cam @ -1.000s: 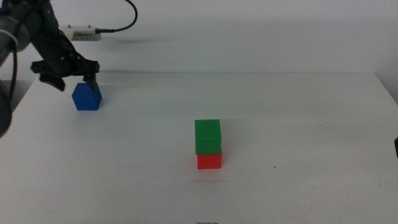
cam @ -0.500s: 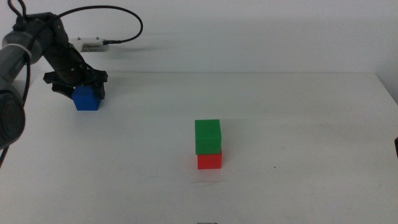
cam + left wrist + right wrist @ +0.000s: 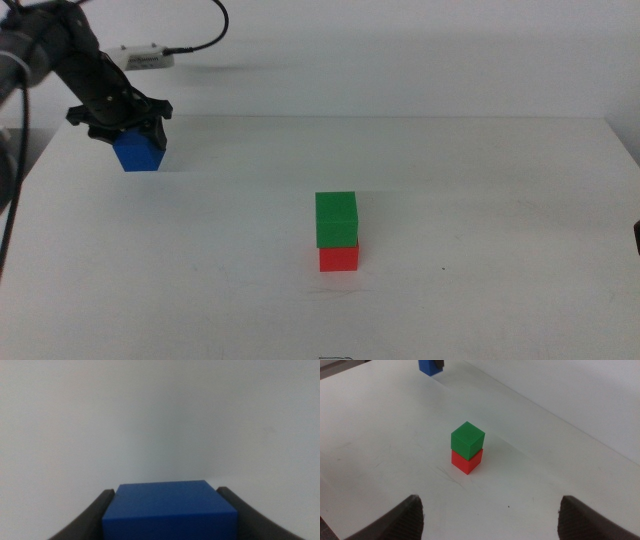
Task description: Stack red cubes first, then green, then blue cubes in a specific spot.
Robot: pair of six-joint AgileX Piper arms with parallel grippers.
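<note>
The blue cube (image 3: 138, 154) is at the far left of the table, just above the surface, with my left gripper (image 3: 130, 134) shut on it. In the left wrist view the blue cube (image 3: 170, 510) fills the gap between the two dark jaws of the left gripper (image 3: 166, 491). The green cube (image 3: 336, 218) sits squarely on the red cube (image 3: 338, 258) at the table's middle, on plain white tabletop. My right gripper (image 3: 491, 502) waits open at the right side, well short of the green cube (image 3: 467, 439) and red cube (image 3: 466, 461).
A white box (image 3: 146, 58) with a black cable is fixed to my left arm at the back left. The table's far edge (image 3: 400, 117) runs behind the cubes, and its right edge (image 3: 622, 150) is near the waiting arm.
The left gripper came down over the blue cube, shut on it and raised it slightly. The green and red stack has not moved.
</note>
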